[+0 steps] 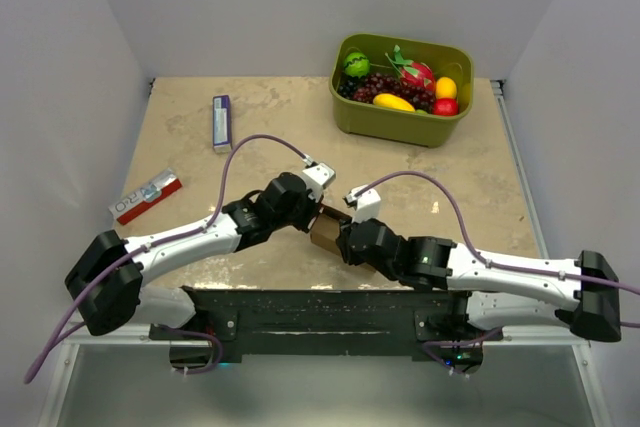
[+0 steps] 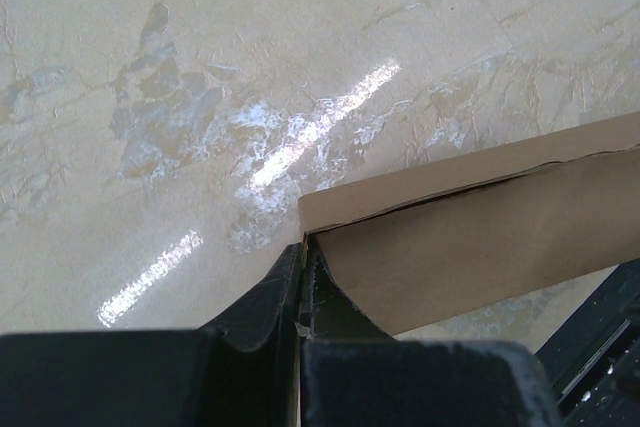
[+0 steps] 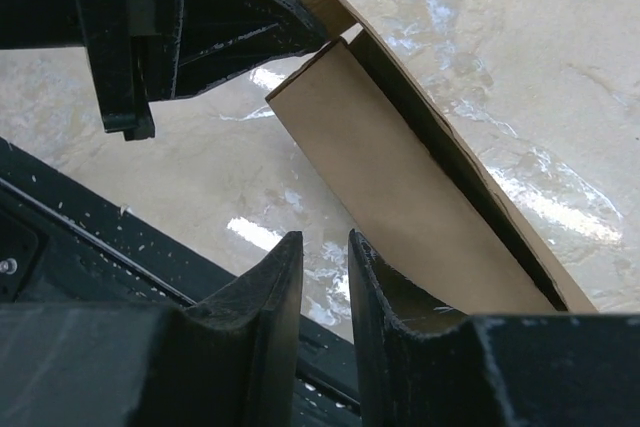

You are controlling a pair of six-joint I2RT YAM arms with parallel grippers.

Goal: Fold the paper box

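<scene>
The paper box [image 1: 325, 232] is plain brown cardboard, held up off the table between the two wrists near the front middle. My left gripper [image 1: 318, 215] is shut on one thin edge of it; in the left wrist view the fingers [image 2: 285, 287] pinch the cardboard where a panel [image 2: 480, 237] runs off to the right. My right gripper [image 3: 325, 239] stands narrowly open with only table showing in the gap. The box [image 3: 400, 187] lies against the outer side of its right finger. The left gripper [image 3: 200, 17] shows at the top of that view, at the box's far corner.
A green bin [image 1: 400, 125] of toy fruit stands at the back right. A slim purple-and-white box [image 1: 222, 122] lies at the back left, and a red-and-white box [image 1: 146, 196] at the left edge. The black base plate [image 1: 320, 312] runs along the near edge.
</scene>
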